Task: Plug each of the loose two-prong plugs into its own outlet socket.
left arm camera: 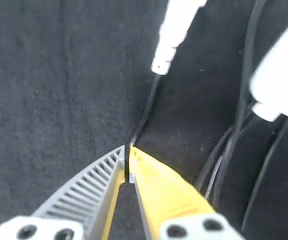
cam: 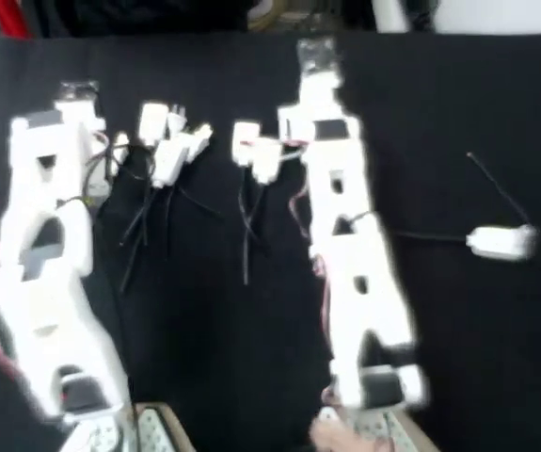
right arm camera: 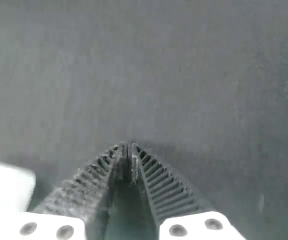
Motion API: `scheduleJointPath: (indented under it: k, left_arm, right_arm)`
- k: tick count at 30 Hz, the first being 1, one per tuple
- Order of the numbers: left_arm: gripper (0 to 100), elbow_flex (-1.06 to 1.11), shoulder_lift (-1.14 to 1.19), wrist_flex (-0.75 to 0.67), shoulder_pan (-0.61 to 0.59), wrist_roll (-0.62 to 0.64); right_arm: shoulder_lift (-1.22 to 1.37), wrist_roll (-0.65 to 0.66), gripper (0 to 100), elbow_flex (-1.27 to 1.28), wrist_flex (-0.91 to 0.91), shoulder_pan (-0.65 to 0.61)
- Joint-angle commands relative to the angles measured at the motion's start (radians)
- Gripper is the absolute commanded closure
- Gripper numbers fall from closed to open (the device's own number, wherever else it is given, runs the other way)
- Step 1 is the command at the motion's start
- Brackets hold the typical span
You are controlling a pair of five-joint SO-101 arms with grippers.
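Two claws to log. On the left claw [left arm camera: 128, 162] the grey and yellow fingers are pressed together on a thin black cord [left arm camera: 145, 115], which runs straight ahead of the tips to a white plug [left arm camera: 174, 35] lying on the tabletop [left arm camera: 48, 75]. A second white connector [left arm camera: 281, 75] lies ahead and off to one side among more cords. The right claw [right arm camera: 127, 155] is closed on nothing, tips touching, low over bare tabletop.

Judgement: early step, one plug held by its cord; whether any is seated I cannot tell. Next move calls for a grip on the plug body and prongs squared to a socket.

The left arm [cam: 44, 245] leans forward beside the plug cluster [cam: 171, 151]. The right arm [cam: 345, 235] is stretched long, claw beyond it.
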Motion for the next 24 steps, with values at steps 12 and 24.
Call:
scheduleJointPath:
  k: [12, 24]
  left_arm:
    - [97, 0.544, -0.443, -0.339, 0.183, -0.157]
    - [97, 0.832, -0.661, -0.511, 0.177, -0.092]
  right_arm:
    - [-0.269, 0.117, 98.6, -0.054, 0.407, 0.008]
    - [-0.443, 0.400, 98.7, 0.136, 0.615, 0.115]
